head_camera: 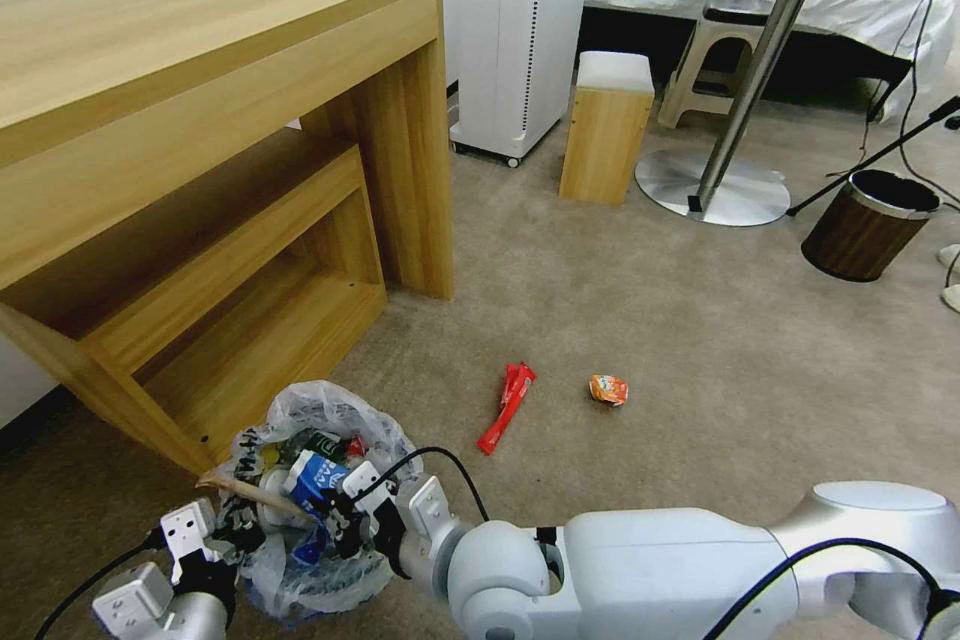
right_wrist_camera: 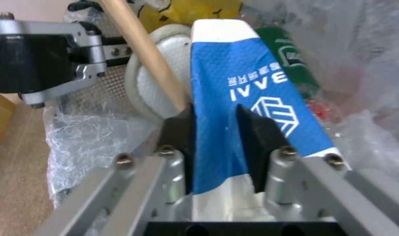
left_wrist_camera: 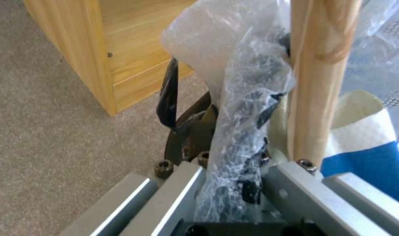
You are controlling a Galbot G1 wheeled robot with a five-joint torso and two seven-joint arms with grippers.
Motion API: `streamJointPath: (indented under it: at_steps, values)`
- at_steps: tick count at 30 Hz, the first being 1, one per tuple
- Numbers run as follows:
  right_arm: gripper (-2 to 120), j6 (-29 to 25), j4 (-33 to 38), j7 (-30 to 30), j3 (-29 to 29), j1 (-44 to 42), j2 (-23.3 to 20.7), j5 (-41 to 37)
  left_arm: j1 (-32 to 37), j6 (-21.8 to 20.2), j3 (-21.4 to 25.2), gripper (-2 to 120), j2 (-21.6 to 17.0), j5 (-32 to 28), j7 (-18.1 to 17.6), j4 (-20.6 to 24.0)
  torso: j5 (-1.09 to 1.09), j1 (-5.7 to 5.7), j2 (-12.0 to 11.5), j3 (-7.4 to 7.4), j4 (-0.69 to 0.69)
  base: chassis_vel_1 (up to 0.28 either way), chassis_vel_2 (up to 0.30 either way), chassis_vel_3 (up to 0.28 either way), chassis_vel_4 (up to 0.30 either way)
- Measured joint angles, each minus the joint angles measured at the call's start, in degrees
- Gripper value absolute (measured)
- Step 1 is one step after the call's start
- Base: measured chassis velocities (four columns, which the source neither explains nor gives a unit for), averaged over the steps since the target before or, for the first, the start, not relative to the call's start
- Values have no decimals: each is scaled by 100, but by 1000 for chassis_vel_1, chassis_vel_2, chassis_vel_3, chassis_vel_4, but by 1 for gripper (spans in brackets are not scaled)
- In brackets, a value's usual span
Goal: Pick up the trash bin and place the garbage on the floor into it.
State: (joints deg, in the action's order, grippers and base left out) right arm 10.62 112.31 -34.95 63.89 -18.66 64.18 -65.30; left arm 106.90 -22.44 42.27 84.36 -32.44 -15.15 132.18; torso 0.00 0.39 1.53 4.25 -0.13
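The trash bin (head_camera: 300, 570), lined with a crinkled clear bag, is at the lower left beside the wooden desk. My left gripper (head_camera: 228, 532) is shut on its bag-covered rim (left_wrist_camera: 234, 137). My right gripper (head_camera: 340, 512) reaches into the bin from the other side, opening around the blue-white carton (right_wrist_camera: 234, 75), with a dark finger (right_wrist_camera: 257, 134) on each side. Around the carton lie a wooden stick (right_wrist_camera: 142, 55), a white slipper (right_wrist_camera: 158, 82) and a green-labelled bottle (right_wrist_camera: 291, 62). On the carpet ahead lie a red wrapper (head_camera: 507, 407) and an orange wrapper (head_camera: 608, 388).
The wooden desk (head_camera: 200, 150) with its lower shelf stands close on the left. Farther off are a white appliance (head_camera: 520, 30), a small wooden stool (head_camera: 605, 125), a round table's pedestal (head_camera: 715, 185) and a brown wood-grain bin (head_camera: 866, 225). Open carpet surrounds the two wrappers.
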Motion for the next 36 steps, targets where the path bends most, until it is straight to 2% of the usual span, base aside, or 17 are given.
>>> streamJointPath:
  at_steps: [6,7,10,11,14,15,18,19,20,22,23,26,27,30,31,34,36]
  values:
    - [55,-60,176,70,-198,-11,-120,102,-44,10,-25,0,-2,-6,7,-87,0,0,0,0,0,0,0,0,0]
    - [55,-60,176,70,-198,-11,-120,102,-44,10,-25,0,-2,-6,7,-87,0,0,0,0,0,0,0,0,0]
    - [70,-159,238,156,-369,-37,-153,229,-73,10,-28,0,-16,-6,8,-130,0,0,0,0,0,0,0,0,0]
    - [70,-159,238,156,-369,-37,-153,229,-73,10,-28,0,-16,-6,8,-130,0,0,0,0,0,0,0,0,0]
    - [86,-387,290,341,-772,-186,-226,359,-84,11,-30,0,-30,-11,8,-136,0,0,0,0,0,0,0,0,0]
    - [86,-387,290,341,-772,-186,-226,359,-84,11,-30,0,-30,-11,8,-136,0,0,0,0,0,0,0,0,0]
    - [97,-455,380,287,-1450,-424,-288,235,-84,11,-30,0,-52,-14,8,-147,1,0,0,0,1,0,0,0,0]
    - [97,-455,380,287,-1450,-424,-288,235,-84,11,-30,0,-52,-14,8,-147,1,0,0,0,1,0,0,0,0]
    - [99,-461,445,258,-1774,-536,-389,158,-84,11,-23,0,-64,-17,7,-147,0,0,0,0,2,0,0,0,0]
    - [100,-417,580,155,-2392,-762,-605,-50,-82,2,-7,0,-91,-31,2,-147,1,0,0,0,0,0,0,0,0]
    - [100,-417,580,155,-2392,-762,-605,-50,-82,2,-7,0,-91,-31,2,-147,1,0,0,0,0,0,0,0,0]
    - [100,-322,787,-129,-3393,-1156,-852,-395,-83,-2,8,0,-140,-68,0,-159,1,0,0,0,0,0,0,0,0]
    - [100,-322,787,-129,-3393,-1156,-852,-395,-83,-2,8,0,-140,-68,0,-159,1,0,0,0,0,0,0,0,0]
    - [100,-218,959,-308,-4360,-1613,-1029,-595,-112,-11,6,0,-177,-87,-16,-201,1,0,0,0,0,0,0,0,0]
    - [100,-218,959,-308,-4360,-1613,-1029,-595,-112,-11,6,0,-177,-87,-16,-201,1,0,0,0,0,0,0,0,0]
    - [100,-155,999,-402,-5192,-2223,-1125,-547,-141,-25,-7,0,-222,-131,-31,-224,1,0,0,0,0,0,0,0,0]
    - [100,-146,1003,-410,-5438,-2438,-1128,-499,-145,-26,-8,0,-240,-144,-33,-233,1,0,0,0,0,0,0,0,0]
